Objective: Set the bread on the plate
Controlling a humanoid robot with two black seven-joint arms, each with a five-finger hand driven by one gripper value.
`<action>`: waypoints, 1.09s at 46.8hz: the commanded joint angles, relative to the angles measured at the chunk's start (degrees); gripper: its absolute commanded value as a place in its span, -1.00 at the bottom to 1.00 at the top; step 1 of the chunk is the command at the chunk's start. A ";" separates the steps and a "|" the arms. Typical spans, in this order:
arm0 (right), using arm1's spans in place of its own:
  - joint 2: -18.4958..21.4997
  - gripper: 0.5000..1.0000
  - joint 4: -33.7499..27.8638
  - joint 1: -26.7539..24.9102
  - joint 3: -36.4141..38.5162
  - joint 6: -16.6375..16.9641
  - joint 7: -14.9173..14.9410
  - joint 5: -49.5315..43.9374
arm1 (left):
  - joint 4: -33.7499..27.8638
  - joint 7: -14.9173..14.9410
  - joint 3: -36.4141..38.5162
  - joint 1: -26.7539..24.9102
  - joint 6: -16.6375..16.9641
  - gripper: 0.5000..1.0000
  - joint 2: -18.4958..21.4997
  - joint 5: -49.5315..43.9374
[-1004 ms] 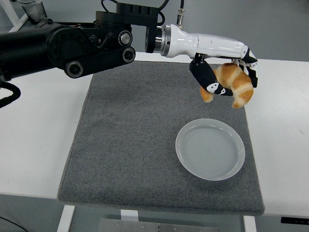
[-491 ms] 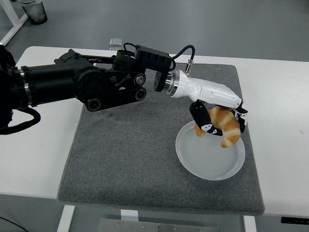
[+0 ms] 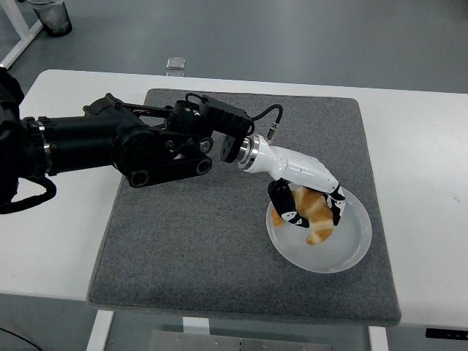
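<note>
A golden croissant [image 3: 313, 216] is held in my left hand [image 3: 308, 207], whose white palm and black fingers are curled around it. The hand is low over the white plate [image 3: 352, 247] at the right of the grey mat, and the croissant sits over the plate's left half, at or just above its surface. I cannot tell whether it touches the plate. The black left arm [image 3: 124, 146] reaches in from the left edge across the mat. The right arm is out of view.
The grey mat [image 3: 190, 241] covers the middle of the white table [image 3: 51, 241]. A dark cup [image 3: 53, 16] stands on the floor at the top left. A small square object [image 3: 174, 63] lies on the floor beyond the table's far edge.
The left hand has come down and towards me with the croissant, from high above the mat's right side to low over the plate. Its grip has stayed shut.
</note>
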 commanded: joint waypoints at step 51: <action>0.00 0.81 0.02 0.00 0.00 0.00 0.01 0.00 | 1.55 0.40 1.84 3.67 3.77 0.78 0.00 -1.24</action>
